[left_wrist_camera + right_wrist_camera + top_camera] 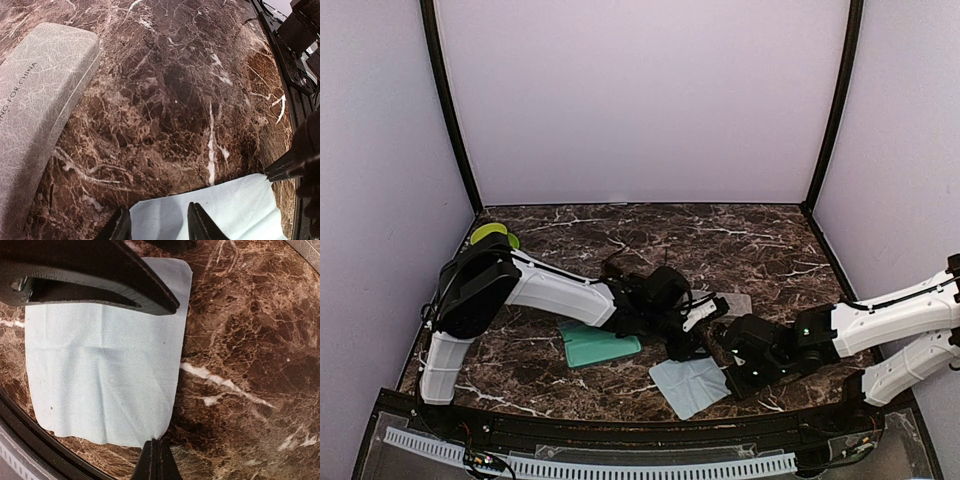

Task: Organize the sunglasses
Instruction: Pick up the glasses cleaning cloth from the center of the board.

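I cannot make out the sunglasses; a thin dark shape behind the left arm is too small to tell. A light-blue cloth lies flat near the table's front edge. My left gripper stands open over the cloth's far edge, one finger on each side of that corner. My right gripper is shut, and its tips pinch the right corner of the cloth. In the left wrist view its dark tip meets the cloth's corner. The left gripper's finger hangs over the cloth's far part.
A grey textured case lies shut just beyond the left gripper, also seen in the top view as the grey case. A teal case rests under the left forearm. A yellow-green object sits at the back left. A black rail borders the front edge.
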`<state>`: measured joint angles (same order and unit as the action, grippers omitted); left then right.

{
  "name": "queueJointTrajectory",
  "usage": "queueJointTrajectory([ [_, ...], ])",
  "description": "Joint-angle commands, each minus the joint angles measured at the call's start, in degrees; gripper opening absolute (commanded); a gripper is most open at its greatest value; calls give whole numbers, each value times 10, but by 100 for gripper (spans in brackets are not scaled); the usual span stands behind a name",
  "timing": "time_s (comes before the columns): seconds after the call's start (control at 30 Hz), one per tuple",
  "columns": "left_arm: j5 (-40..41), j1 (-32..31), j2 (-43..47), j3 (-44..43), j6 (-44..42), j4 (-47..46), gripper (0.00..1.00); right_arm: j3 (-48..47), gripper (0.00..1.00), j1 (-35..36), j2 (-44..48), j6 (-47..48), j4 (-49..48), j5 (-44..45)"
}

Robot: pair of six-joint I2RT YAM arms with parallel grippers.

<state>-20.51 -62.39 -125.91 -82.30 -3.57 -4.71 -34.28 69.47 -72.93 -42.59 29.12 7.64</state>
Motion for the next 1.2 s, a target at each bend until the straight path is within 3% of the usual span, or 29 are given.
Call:
queueJointTrajectory([
  [0.0,6,-4,-1,6,-3,-9,41,4,0,-4,7,-7,-10,3],
  [0.37,42,-15,-28,-7,-40,26,39,3,0,-3,6,-6,-11,2],
  [0.7,68,-21,-23,-11,-42,72,21,2,0,-4,9,-6,-7,5],
  [0.9,61,-25,-10,2,-24,72,0,0,0,-8,6,-6,-7,11],
  [1.17,47,-24,37,39,41,15,0,-20,0,-15,9,1,8,26],
])
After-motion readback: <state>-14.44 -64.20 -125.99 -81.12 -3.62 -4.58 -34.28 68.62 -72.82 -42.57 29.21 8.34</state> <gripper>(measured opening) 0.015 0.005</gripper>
